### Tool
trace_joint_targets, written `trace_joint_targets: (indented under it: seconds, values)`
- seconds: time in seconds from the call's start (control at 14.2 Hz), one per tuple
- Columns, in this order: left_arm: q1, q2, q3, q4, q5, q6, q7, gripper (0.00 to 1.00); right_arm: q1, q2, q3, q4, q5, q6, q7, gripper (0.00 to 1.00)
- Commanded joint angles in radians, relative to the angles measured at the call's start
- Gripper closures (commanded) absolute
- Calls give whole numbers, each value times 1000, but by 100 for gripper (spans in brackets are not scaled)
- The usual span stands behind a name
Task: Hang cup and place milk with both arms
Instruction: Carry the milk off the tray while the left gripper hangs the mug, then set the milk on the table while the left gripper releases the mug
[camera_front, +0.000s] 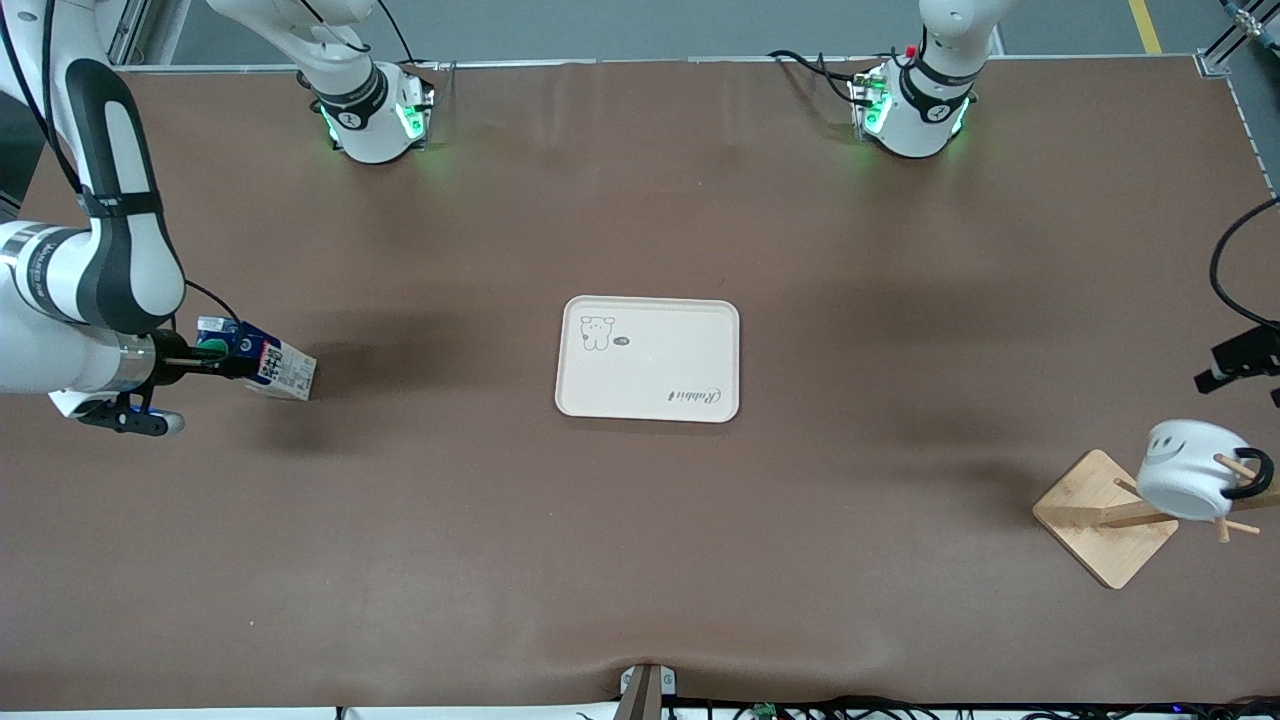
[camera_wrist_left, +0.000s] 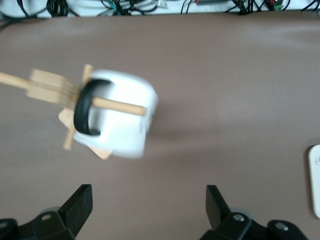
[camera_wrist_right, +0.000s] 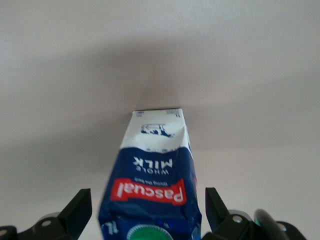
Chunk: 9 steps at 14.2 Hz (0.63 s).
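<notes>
The cup (camera_front: 1190, 471), white with a black smiley and black loop handle, hangs tilted on a wooden peg at my left arm's end of the surface. The milk (camera_front: 262, 361), dark blue with a green cap and red label, sits between my right fingers (camera_wrist_right: 75, 210), which stand apart from its sides.

Glossy white cup (camera_front: 1187, 470) on pale wooden rack (camera_front: 1106, 517); printed paper milk (camera_front: 268, 366); matt brown table (camera_front: 640, 560).

The small dark-blue gable-top milk carton (camera_front: 270, 362) stands toward the right arm's end, the white rectangular tray (camera_front: 648, 357) mid-table, and the small white smiley mug (camera_front: 1190, 470) hangs on the wooden peg rack (camera_front: 1105, 517) toward the left arm's end.
</notes>
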Motion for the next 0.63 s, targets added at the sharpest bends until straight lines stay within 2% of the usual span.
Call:
trace_joint_targets:
  seconds: [0.0,0.21,0.56]
  values:
    - [-1,-70,-68,-8,97,-86,-146,0,-11,-4,18,92,-12,-72,2,0]
    - [-1,-109,-132,7,156,-161,-223,0,0,2,23,160,-9,-69,-7,0]
    - [-1,-106,-174,93,165,-258,-217,0,38,10,23,296,-16,-63,-10,0]
